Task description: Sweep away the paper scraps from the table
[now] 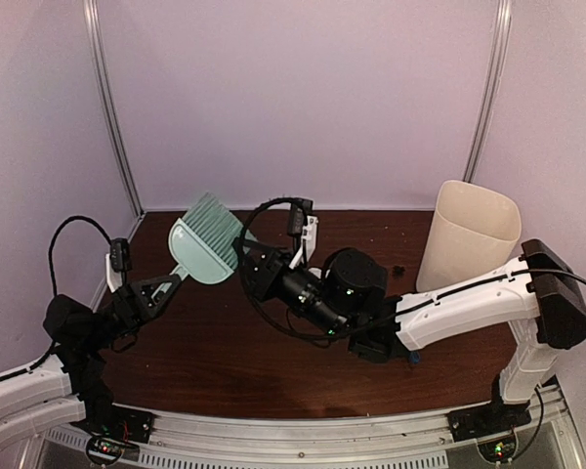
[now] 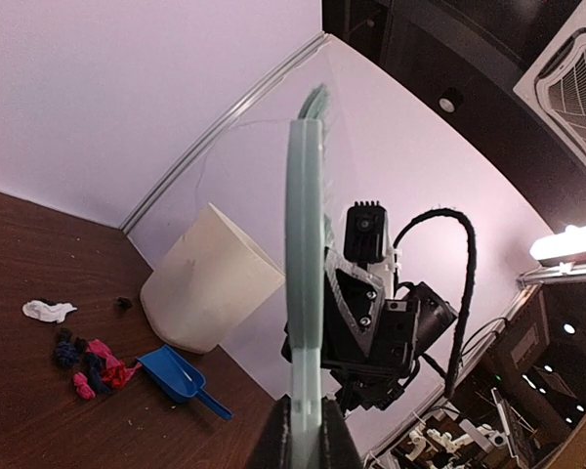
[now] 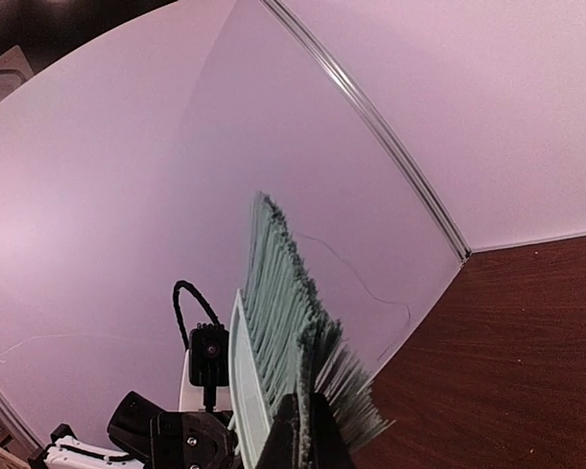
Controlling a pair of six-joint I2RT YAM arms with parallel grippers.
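Note:
A pale green hand brush is held up in the air over the table's left side. My left gripper is shut on its handle, which stands edge-on between the fingers in the left wrist view. My right gripper is shut on the bristles, which pass between its fingers. The paper scraps, pink and dark blue, lie in a cluster on the wood, with a white scrap and a small black bit apart from it. In the top view my right arm hides the cluster.
A blue dustpan lies on the table just right of the scraps. A tall cream bin stands at the back right, also in the left wrist view. Lilac walls close in the back and sides.

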